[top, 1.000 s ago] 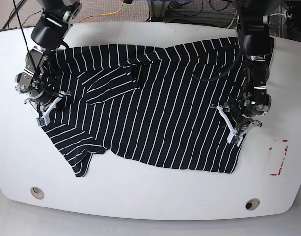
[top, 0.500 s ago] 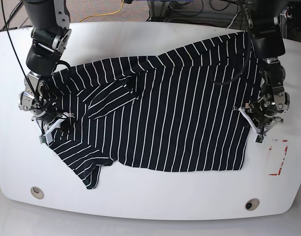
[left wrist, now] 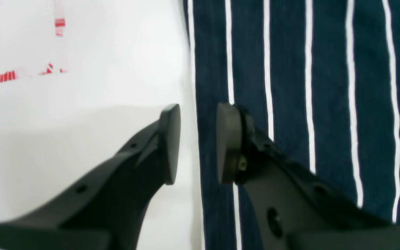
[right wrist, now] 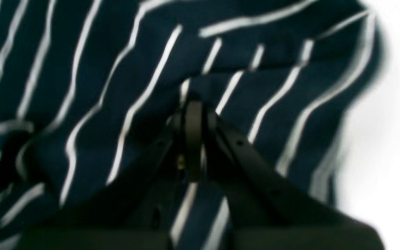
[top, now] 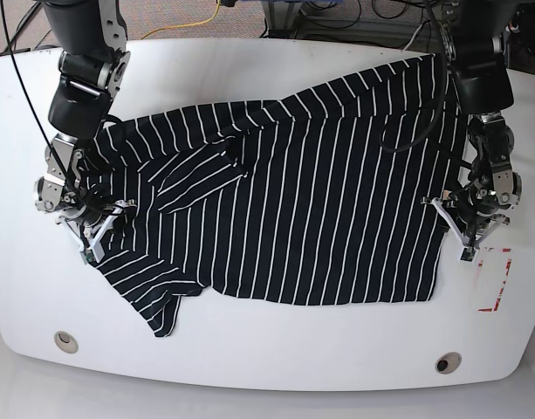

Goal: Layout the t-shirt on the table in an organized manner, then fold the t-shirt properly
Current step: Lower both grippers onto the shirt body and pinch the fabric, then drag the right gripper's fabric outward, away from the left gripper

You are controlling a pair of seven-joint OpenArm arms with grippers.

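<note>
A black t-shirt (top: 293, 201) with thin white stripes lies spread, partly rumpled, across the white table (top: 267, 349). The right hand (right wrist: 193, 139) is clamped shut on a bunched fold near one sleeve. The left hand (left wrist: 198, 142) stands open astride the shirt's straight edge, near a red mark (top: 494, 279).

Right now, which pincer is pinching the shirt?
The right pincer, shut on the t-shirt. The left pincer is open at its edge.

Striped t-shirt (top: 293, 201) spread across table (top: 267, 349)
</note>
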